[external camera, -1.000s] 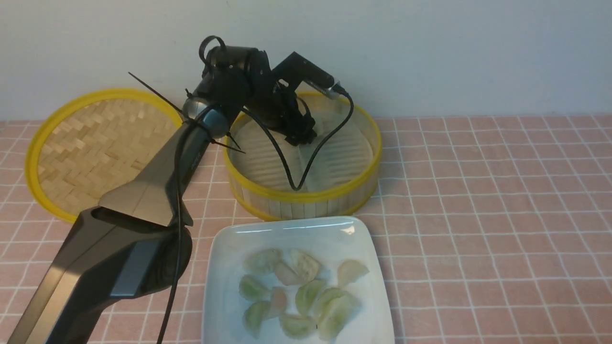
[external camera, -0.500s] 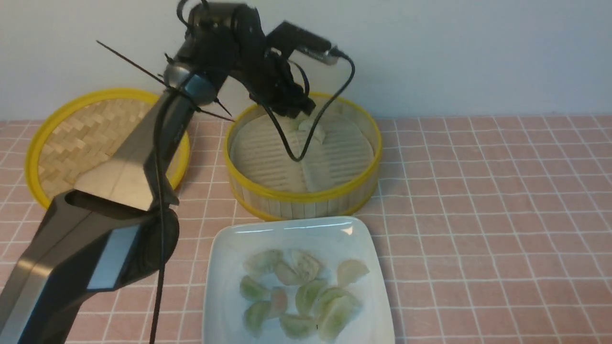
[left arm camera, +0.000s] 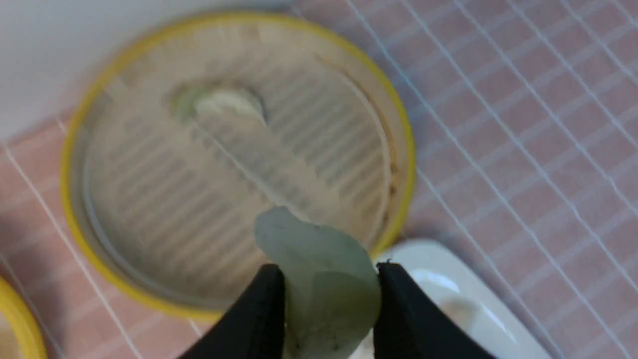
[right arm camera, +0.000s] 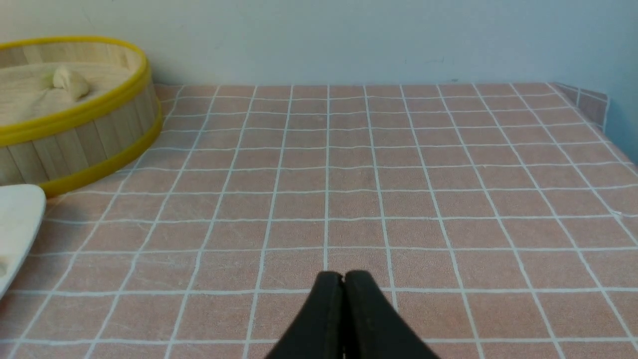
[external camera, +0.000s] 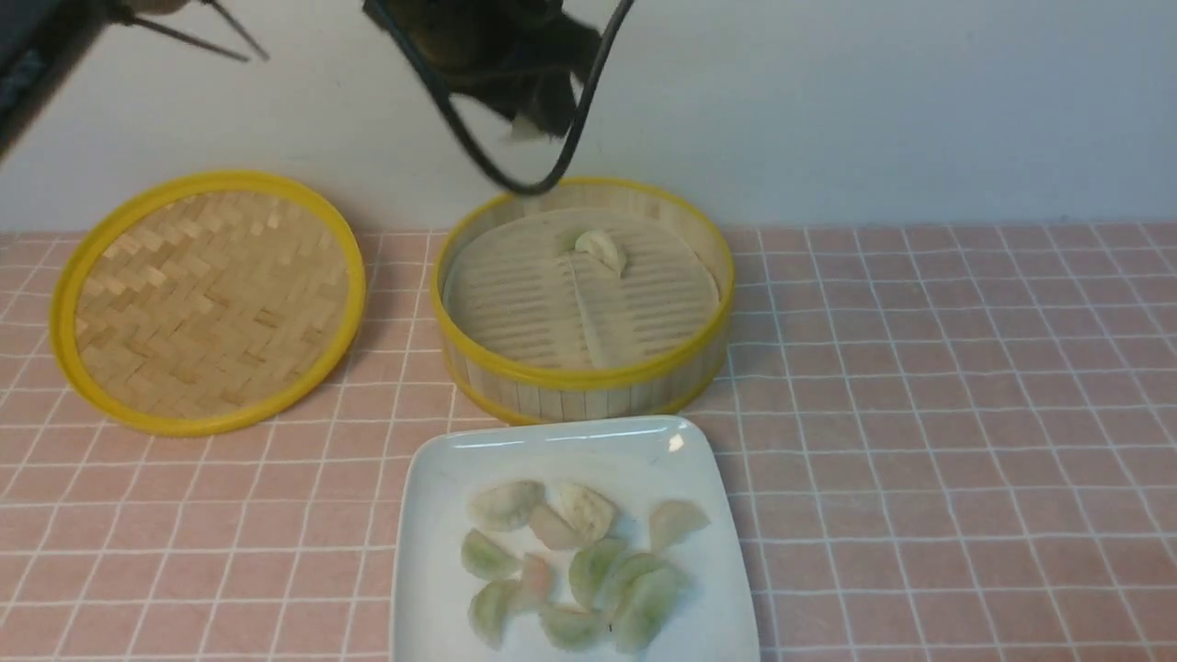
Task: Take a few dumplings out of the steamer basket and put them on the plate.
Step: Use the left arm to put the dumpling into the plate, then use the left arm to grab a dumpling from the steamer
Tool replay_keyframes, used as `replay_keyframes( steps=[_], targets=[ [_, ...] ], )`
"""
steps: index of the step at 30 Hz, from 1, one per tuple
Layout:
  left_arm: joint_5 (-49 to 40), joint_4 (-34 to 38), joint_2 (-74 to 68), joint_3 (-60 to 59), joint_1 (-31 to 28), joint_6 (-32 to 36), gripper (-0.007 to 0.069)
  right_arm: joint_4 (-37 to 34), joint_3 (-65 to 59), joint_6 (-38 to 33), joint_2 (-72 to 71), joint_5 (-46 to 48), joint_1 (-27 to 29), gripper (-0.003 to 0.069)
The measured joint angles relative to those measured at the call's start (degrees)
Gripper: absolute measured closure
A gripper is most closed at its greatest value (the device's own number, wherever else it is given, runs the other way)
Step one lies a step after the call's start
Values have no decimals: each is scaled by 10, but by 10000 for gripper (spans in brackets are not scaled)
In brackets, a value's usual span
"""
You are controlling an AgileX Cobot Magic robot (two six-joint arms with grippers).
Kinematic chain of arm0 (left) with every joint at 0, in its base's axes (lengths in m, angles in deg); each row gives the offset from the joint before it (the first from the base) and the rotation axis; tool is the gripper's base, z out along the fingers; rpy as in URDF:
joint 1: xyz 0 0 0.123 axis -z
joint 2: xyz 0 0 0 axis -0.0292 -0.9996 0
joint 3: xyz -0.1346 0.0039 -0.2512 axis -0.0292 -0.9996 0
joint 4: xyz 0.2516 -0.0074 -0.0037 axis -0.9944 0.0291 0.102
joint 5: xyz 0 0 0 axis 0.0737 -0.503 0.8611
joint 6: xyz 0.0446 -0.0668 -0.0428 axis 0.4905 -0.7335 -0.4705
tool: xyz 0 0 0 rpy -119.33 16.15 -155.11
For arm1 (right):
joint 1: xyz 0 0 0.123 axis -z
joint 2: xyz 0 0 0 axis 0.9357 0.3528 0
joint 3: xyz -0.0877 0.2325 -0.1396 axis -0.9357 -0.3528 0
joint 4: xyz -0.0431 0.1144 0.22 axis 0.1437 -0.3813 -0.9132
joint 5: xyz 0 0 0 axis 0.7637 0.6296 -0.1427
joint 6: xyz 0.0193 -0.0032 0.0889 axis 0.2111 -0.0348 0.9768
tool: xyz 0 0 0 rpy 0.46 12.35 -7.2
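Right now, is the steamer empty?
No, one dumpling lies inside the steamer, near its far wall.

Matt black, plastic-looking: my left gripper point(left arm camera: 330, 271). Smooth, translucent pale green skin: held dumpling point(left arm camera: 324, 269). Matt bamboo slats, yellow rims: steamer basket point(external camera: 588, 395). Rough woven bamboo: lid point(external camera: 207, 303). Glossy white glaze: plate point(external camera: 430, 552). Matt pink checked: tablecloth point(external camera: 919, 414).

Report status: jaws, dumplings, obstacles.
Left jaws shut on dumpling, high above basket. Right jaws shut, empty. Last dumpling in basket; plate holds many. Nothing in the way.
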Motion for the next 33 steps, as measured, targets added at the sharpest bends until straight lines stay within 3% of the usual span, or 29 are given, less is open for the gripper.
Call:
replay_keyframes(
  steps=[4, 8, 14, 17, 18, 21, 24, 26, 29, 30, 31, 33],
  targets=[
    [0, 8, 70, -200, 29, 0, 417, 0, 0, 0, 0, 0, 0, 673],
    [19, 7, 66, -307, 56, 13, 417, 0, 0, 0, 0, 0, 0, 673],
    [103, 5, 29, -331, 63, 25, 408, 0, 0, 0, 0, 0, 0, 673],
    [107, 6, 21, -331, 63, 25, 338, 0, 0, 0, 0, 0, 0, 673],
    [108, 6, 20, -331, 63, 25, 260, 0, 0, 0, 0, 0, 0, 673],
    [108, 5, 20, -317, 63, 23, 135, 0, 0, 0, 0, 0, 0, 673],
    [120, -12, 19, -281, 63, 5, 92, 0, 0, 0, 0, 0, 0, 673],
    [143, -37, 16, -246, 62, -24, 111, 0, 0, 0, 0, 0, 0, 673],
    [166, -67, -11, -152, 40, -74, 251, 0, 0, 0, 0, 0, 0, 673],
    [163, -70, -35, -97, 24, -83, 368, 0, 0, 0, 0, 0, 0, 673],
    [161, -69, -47, -72, 17, -85, 398, 0, 0, 0, 0, 0, 0, 673],
    [144, -58, -103, 19, -7, -83, 547, 0, 0, 0, 0, 0, 0, 673]
  ],
)
